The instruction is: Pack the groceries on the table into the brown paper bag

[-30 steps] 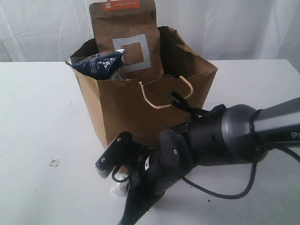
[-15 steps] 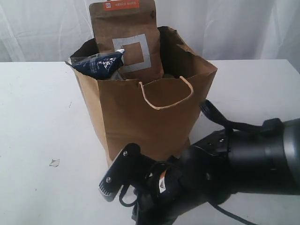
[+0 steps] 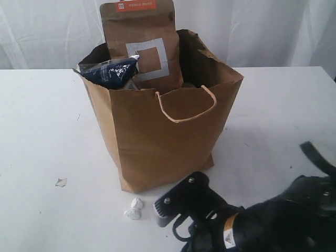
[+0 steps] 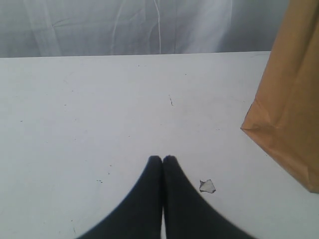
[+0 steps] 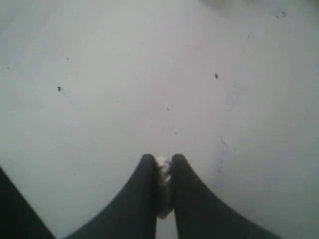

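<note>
Left wrist view: bag (image 4: 289, 114) near left pincer (image 4: 163, 158), apart.

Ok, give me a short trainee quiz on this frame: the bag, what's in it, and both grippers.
1. True or false: the brown pouch with orange top stands inside the tall brown kraft paper bag.
2. The left gripper is: A open, B shut, C out of view.
3. What colour is the small lump pinched in the right gripper?
Key: 1 true; 2 B; 3 white.
</note>
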Available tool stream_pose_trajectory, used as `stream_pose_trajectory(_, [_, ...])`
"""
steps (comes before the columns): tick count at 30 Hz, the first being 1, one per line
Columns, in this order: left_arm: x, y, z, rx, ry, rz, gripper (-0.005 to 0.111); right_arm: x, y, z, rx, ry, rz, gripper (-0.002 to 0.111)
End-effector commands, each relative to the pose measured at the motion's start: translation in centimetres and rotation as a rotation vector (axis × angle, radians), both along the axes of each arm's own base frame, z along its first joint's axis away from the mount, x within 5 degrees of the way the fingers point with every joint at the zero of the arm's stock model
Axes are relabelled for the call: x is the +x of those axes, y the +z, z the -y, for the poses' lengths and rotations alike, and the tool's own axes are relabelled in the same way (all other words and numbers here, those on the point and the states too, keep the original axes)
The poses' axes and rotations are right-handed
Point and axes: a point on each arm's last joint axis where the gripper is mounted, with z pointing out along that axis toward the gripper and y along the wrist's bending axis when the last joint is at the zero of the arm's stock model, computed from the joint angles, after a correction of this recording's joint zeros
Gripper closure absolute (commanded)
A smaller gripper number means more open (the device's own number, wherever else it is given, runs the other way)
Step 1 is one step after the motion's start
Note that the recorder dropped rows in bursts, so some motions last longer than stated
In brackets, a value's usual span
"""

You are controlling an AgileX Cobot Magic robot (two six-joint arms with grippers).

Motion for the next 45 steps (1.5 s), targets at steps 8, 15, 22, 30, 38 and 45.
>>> stream_pose_trajectory(8, [0.0, -0.1, 0.0, 0.001, 0.002, 0.000, 0.107, -1.8, 1.0, 3.2, 0.166, -0.182, 0.029, 0.100])
stream_pose_trajectory(15, [0.0, -0.1, 0.0, 0.001, 0.002, 0.000, 0.107, -2.9, -0.1, 5.2, 0.189, -0.239, 0.031, 0.100])
stream_pose_trajectory(22, [0.0, -0.1, 0.0, 0.001, 0.002, 0.000, 0.107, -3.3, 1.4, 6.0, 0.307, -0.280, 0.064, 0.100])
stream_pose_trajectory(30, [0.0, -0.1, 0.0, 0.001, 0.002, 0.000, 0.107, -2.2, 4.9, 7.8, 0.433, -0.321, 0.232, 0.100])
stream_pose_trajectory(38, [0.0, -0.1, 0.0, 0.001, 0.002, 0.000, 0.107, -0.1, 10.3, 8.1, 0.429, -0.275, 0.417, 0.100])
stream_pose_trajectory(45, [0.0, -0.1, 0.0, 0.001, 0.002, 0.000, 0.107, 1.7, 16.7, 8.8, 0.401, -0.242, 0.668, 0.100])
